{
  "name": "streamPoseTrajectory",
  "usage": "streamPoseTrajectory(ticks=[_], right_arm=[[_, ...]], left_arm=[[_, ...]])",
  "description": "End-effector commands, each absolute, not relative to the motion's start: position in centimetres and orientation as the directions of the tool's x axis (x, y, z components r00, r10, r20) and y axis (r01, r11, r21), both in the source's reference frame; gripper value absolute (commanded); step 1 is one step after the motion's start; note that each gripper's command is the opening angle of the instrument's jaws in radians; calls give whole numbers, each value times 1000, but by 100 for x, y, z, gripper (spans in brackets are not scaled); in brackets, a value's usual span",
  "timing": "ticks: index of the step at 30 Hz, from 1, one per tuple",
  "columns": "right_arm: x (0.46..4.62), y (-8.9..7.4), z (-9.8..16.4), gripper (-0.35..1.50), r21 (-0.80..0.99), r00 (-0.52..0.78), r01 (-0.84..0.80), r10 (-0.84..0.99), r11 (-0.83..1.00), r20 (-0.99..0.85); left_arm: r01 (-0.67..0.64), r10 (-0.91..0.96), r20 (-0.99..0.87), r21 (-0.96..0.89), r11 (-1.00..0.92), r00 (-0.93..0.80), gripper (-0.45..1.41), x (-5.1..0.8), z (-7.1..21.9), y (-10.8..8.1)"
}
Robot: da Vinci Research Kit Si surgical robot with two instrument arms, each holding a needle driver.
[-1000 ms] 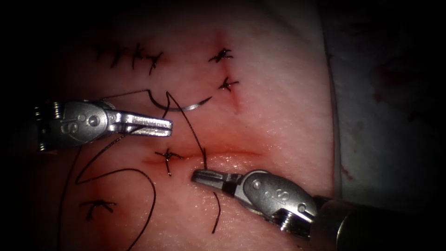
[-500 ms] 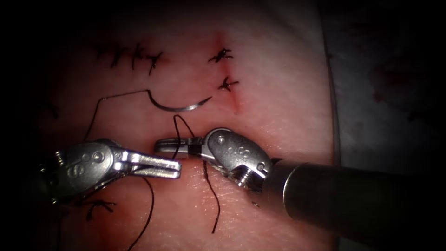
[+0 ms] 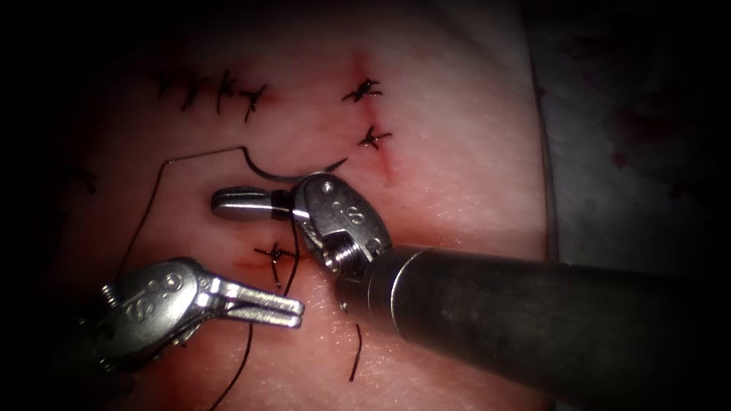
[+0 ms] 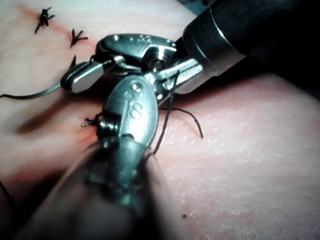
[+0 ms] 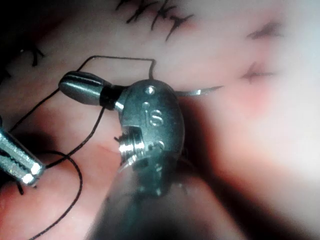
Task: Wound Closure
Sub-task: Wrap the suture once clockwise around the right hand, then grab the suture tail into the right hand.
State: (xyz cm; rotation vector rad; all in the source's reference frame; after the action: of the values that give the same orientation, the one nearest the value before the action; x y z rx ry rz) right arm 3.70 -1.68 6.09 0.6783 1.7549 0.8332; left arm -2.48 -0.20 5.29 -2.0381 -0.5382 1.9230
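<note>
The curved needle (image 3: 268, 172) lies loose on the tissue (image 3: 457, 175) above the cut (image 3: 251, 263), held by neither tool; part of its body is hidden behind the right tool. Its thread (image 3: 156, 190) runs left, then down. My right tool (image 3: 242, 203) sits just below the needle with jaws shut, and thread is draped round the jaws' base (image 5: 104, 102). My left tool (image 3: 291, 308) lies below the cut, shut on a strand of thread (image 5: 55, 160) that runs up to the right tool. A short free thread end (image 3: 355, 352) lies below the cut.
A tied stitch (image 3: 276, 254) crosses the cut. More finished stitches sit at the upper left (image 3: 221, 93), upper right (image 3: 367, 114) and far left (image 3: 82, 180). The right tool's thick shaft (image 3: 533, 320) crosses the lower right. The tissue's edge (image 3: 544, 190) runs down the right.
My right tool swung from below the cut up and left to under the needle, thread now round its jaws. My left tool dropped from beside the needle to below the cut.
</note>
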Motion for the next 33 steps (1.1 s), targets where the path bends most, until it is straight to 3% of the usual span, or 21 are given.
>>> streamPoseTrajectory(ticks=[1, 9, 21, 28, 33], right_arm=[[377, -165, 604, -35, 798, -335, 93, 774, 595, -538], [365, -163, 582, -35, 825, -392, 111, 787, 555, -476], [347, -163, 566, -35, 840, -381, 121, 806, 529, -453], [331, -172, 566, -35, 794, -275, 188, 808, 577, -522], [327, -175, 562, -35, 711, -130, 310, 770, 631, -625]], left_arm=[[66, 464, -885, -461, -885, 37, -45, -253, 542, -18], [48, 478, -878, -476, -878, 26, -45, -251, 572, -13], [7, 515, -857, -515, -857, 4, -45, -243, 641, -3], [0, 523, -852, -523, -852, 8, -45, -239, 654, 7], [-1, 520, -854, -520, -854, 10, -45, -243, 662, 12]])
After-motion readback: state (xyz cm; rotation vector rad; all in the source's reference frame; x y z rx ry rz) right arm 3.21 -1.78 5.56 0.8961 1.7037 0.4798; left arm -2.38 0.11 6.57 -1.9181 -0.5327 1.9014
